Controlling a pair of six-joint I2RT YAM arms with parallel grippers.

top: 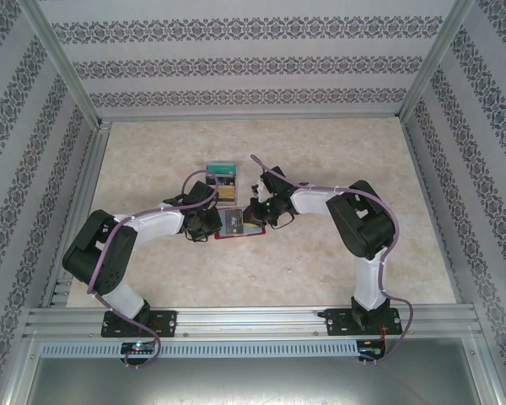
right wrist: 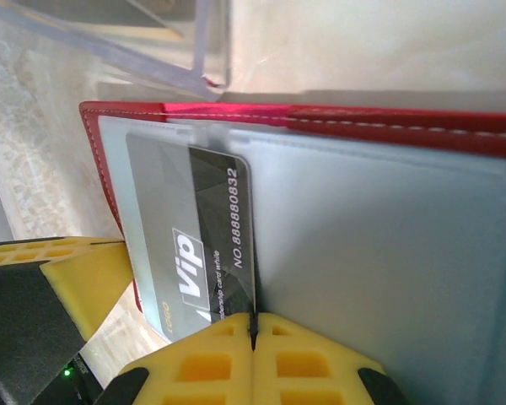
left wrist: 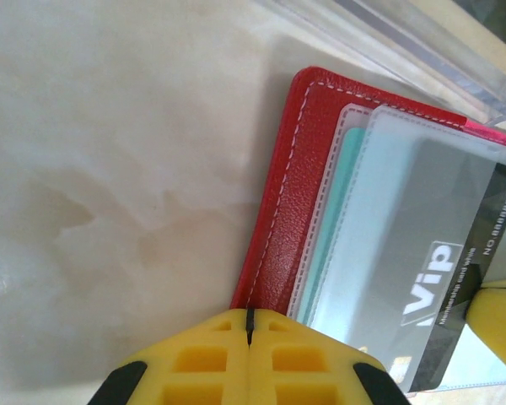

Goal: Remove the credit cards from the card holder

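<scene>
1. Top external view: the holder (top: 234,223) lies open on the tabletop (top: 337,270) mid-scene, between both arms and just in front of a clear box (top: 222,175).
2. Left fingers (left wrist: 261,337) are clenched right at the holder's red corner. From the left wrist view I can't tell if they pinch the leather or just press on it. If it's only a press, the holder could drag along once the card gets pulled.
3. Card (right wrist: 190,253), the grey VIP one, sits partway in its see-through sleeve.
4. Right fingers (right wrist: 266,337) are clamped on the card's edge, and it's a pretty thin bite. Pull at an angle and it may jam in the sleeve or slip out of the grip. A hard tug could flip the holder shut.
</scene>
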